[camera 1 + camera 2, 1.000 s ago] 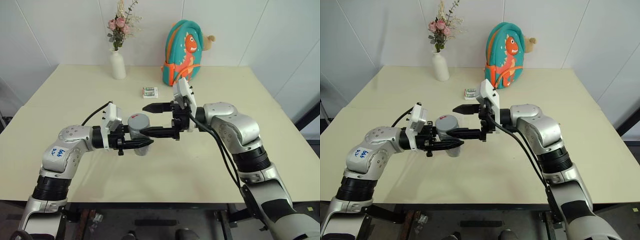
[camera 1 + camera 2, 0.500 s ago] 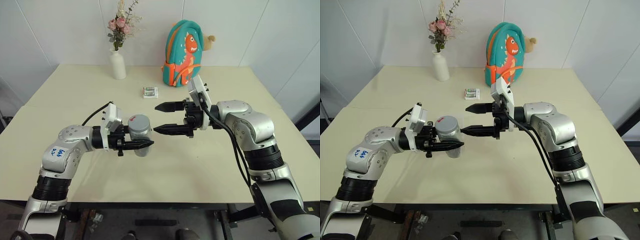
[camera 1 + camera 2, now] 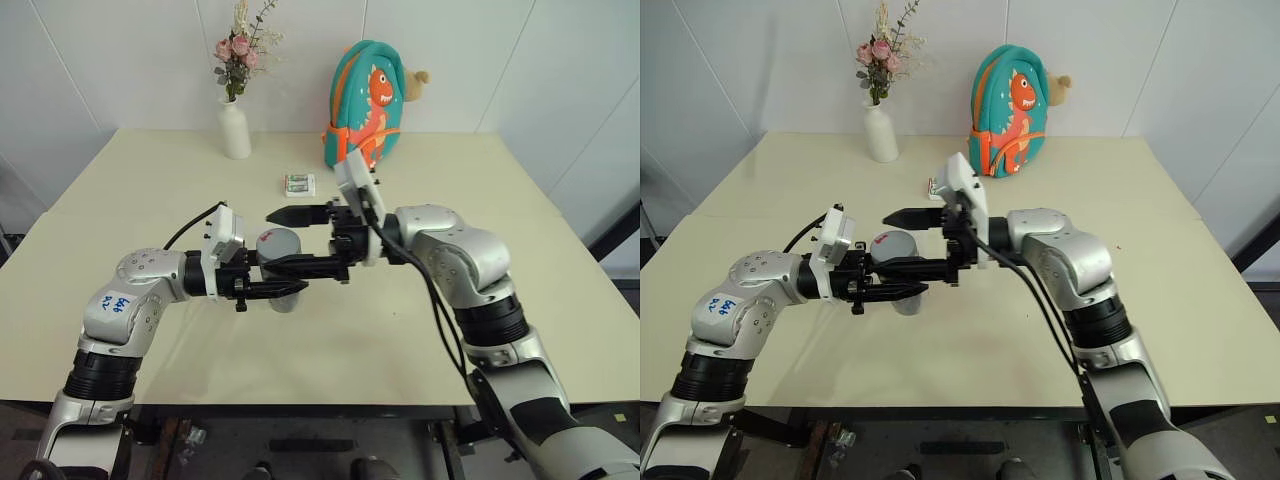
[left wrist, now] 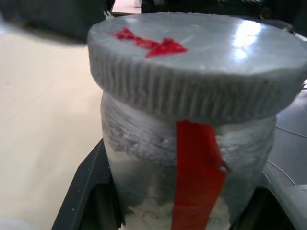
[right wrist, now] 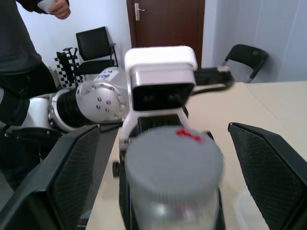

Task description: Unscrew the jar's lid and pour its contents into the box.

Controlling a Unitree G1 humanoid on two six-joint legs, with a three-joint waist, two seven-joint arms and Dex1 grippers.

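The jar point(image 3: 280, 270) is a small clear cylinder, cloudy through its wall, with a strip of red tape running down its side from under the cap and pale stuff showing low inside. Its lid point(image 4: 201, 62) is a flat grey screw cap with a ribbed edge and a red mark on top, a little wider than the jar body — it sits square on the jar. The left gripper point(image 3: 272, 290) is clamped on the jar from the left, holding it upright above the near-left middle of the bench point(image 3: 150, 190). The right gripper point(image 3: 276, 241) comes in level from the right with its fingers point(image 3: 292, 215) spread wide, one on the far side of the lid and one on the near side — neither plainly touching it. Farther off on the bench stand a white vase point(image 3: 235, 128) of flowers at the far left, a teal dinosaur backpack point(image 3: 368, 102) at the far middle, and a small green-and-white packet point(image 3: 299, 184) lying near it.
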